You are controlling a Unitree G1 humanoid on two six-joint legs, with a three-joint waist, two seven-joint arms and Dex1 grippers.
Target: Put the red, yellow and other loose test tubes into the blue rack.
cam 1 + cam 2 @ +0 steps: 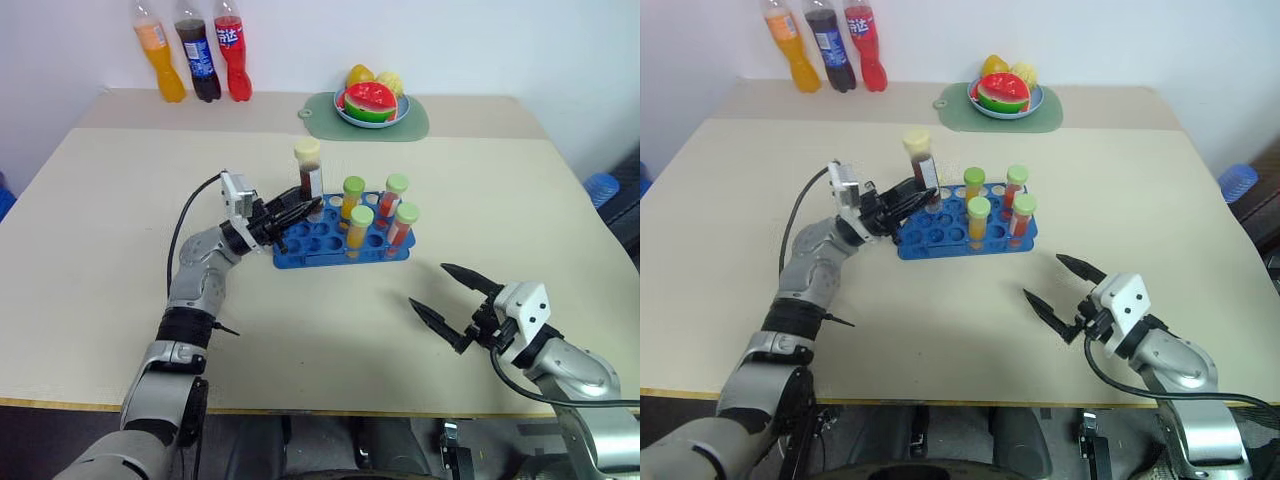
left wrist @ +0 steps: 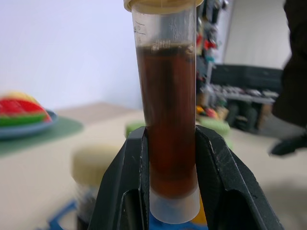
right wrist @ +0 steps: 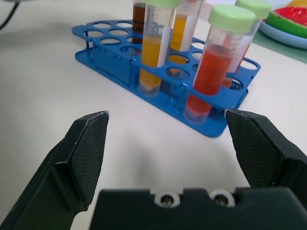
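My left gripper (image 1: 298,211) is shut on a test tube (image 1: 310,176) of dark brown liquid with a cream cap. It holds the tube upright over the far left part of the blue rack (image 1: 322,248). In the left wrist view the black fingers (image 2: 218,177) clamp the tube (image 2: 168,124) low down, with blue just beneath its base. Two orange-yellow tubes (image 1: 357,232) and two red tubes (image 1: 401,229), all green-capped, stand in the rack. My right gripper (image 1: 430,286) is open and empty over the table, in front and to the right of the rack (image 3: 211,127).
Three soda bottles (image 1: 196,52) stand at the far left edge of the table. A pale green mat (image 1: 415,124) with a plate of fruit (image 1: 371,101) lies at the far middle. A black cable (image 1: 186,225) loops off my left wrist.
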